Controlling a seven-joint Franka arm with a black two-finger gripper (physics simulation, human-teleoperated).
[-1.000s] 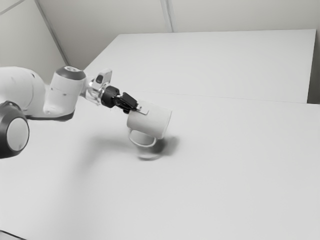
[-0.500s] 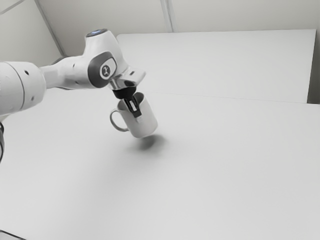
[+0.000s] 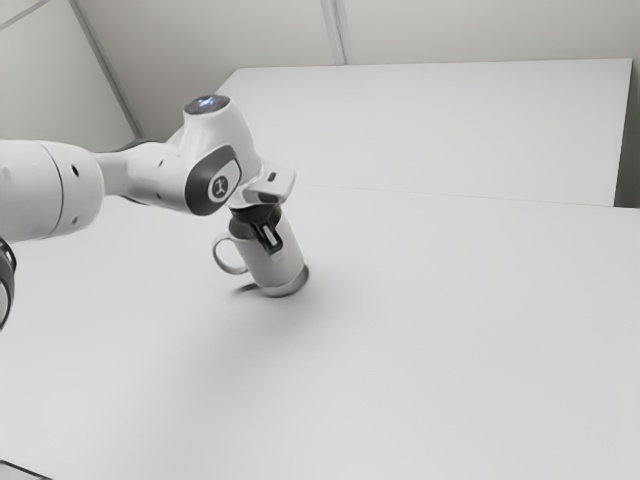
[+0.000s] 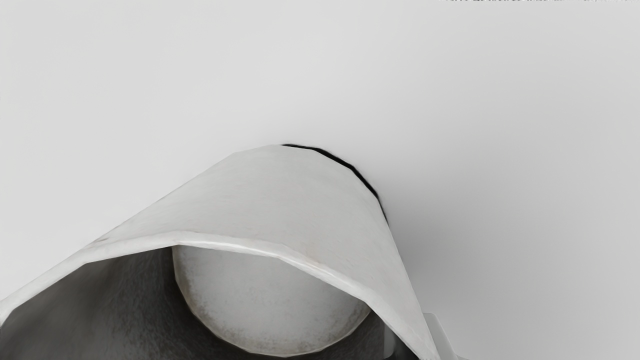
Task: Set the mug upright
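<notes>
Table [image 3: 450, 350], white and broad, spreads through the exterior view, with a thin seam crossing it toward twelve o'clock. Over it the arm [image 3: 135, 175] reaches in from nine o'clock and bends down to the mug [image 3: 286, 262], which is near the middle of that view, toward nine o'clock. The mug leans, mouth toward eleven o'clock and base toward five, its base close to the table; whether they touch I cannot tell. My gripper [image 3: 269, 246] is at its mouth, pinching the mug's wall, one finger inside and the other [image 4: 441, 336] outside. Next, the handle [image 3: 217, 255] stands out at nine o'clock from the body. In the wrist view the rim [image 4: 235, 245] crosses in front of the round inner floor [image 4: 270, 300], and a thin dark line edges part of the base.
</notes>
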